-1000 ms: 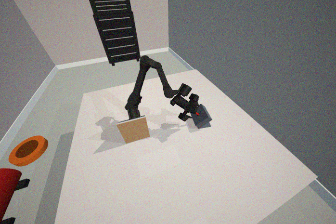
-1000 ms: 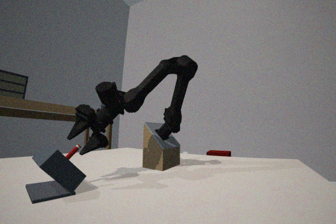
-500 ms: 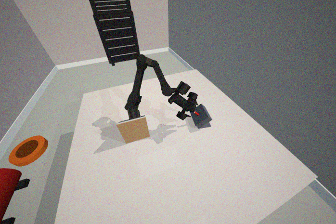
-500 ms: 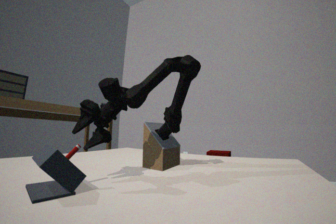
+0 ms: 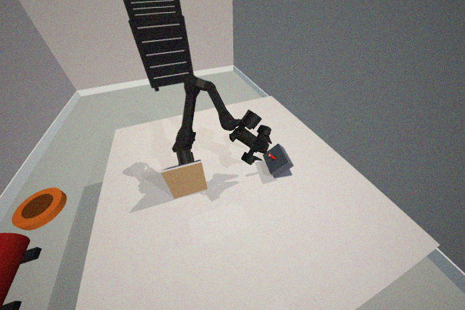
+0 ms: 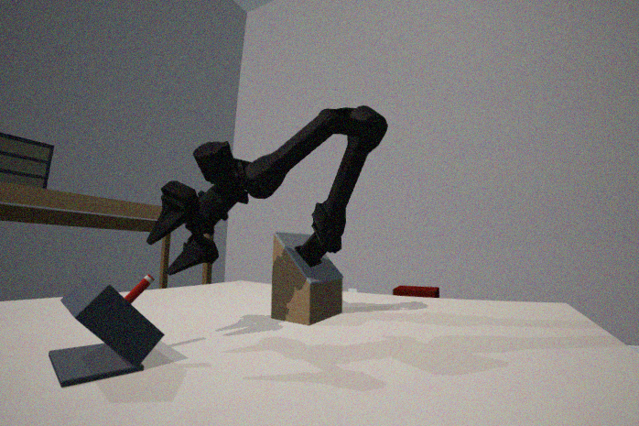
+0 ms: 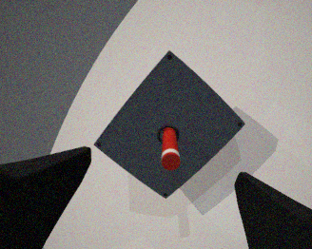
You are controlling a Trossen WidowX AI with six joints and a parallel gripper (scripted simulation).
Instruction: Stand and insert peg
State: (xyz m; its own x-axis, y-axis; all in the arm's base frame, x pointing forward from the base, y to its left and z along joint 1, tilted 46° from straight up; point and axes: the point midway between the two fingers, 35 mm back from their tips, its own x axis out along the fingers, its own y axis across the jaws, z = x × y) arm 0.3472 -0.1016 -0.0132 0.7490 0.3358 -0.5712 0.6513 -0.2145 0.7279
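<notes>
Peg: we see the red peg [image 5: 271, 156] [image 6: 138, 288] [image 7: 170, 146] in the panel's hole, tilted, its white-banded end sticking out.
Panel: our dark sloped panel [image 5: 275, 161] [image 6: 121, 325] [image 7: 147, 105] stands on the surface [image 5: 244, 243] [image 6: 413, 395] [image 7: 238, 47].
Tool: we have the tool [image 5: 259, 158] [image 6: 158, 257] [image 7: 165, 169] spread wide, gripping nothing, clear of the peg.
Depth: we cannot tell whether the peg touches bottom.
</notes>
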